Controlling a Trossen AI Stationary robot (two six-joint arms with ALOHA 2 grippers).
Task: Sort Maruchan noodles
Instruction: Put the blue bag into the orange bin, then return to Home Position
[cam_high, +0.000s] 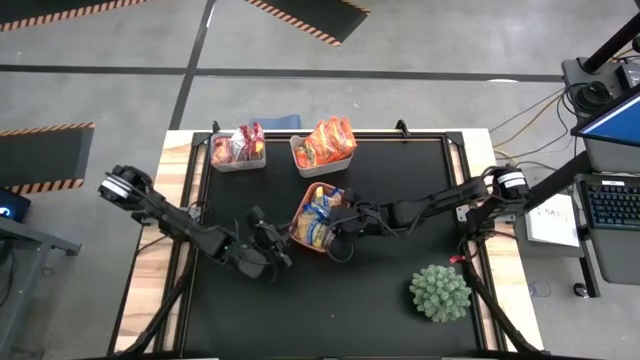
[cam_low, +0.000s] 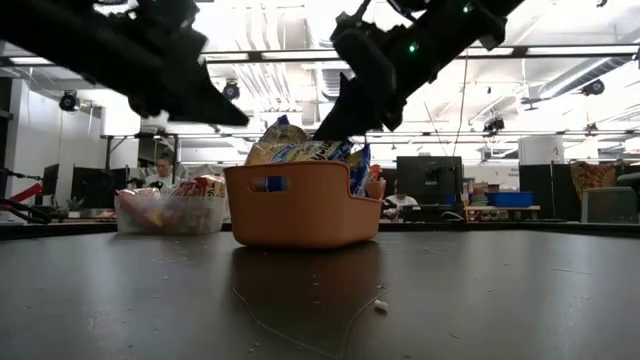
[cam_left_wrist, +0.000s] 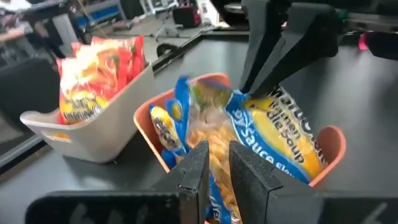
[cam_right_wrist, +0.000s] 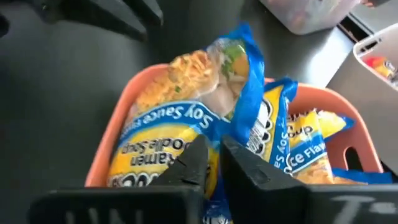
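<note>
Hovering just left of the orange tray (cam_high: 300, 228), the left gripper (cam_high: 268, 243) has fingers nearly together, empty. Wrist views reveal blue-and-yellow noodle packets (cam_right_wrist: 186, 118) inside; the right gripper (cam_high: 337, 237) reaches over them, fingers narrowly parted, empty.

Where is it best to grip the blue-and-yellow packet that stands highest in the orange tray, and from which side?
Probably its upper crinkled edge, from above: the blue-and-yellow packet stands upright above the orange tray's rim, with other packets crowding its lower part.
</note>
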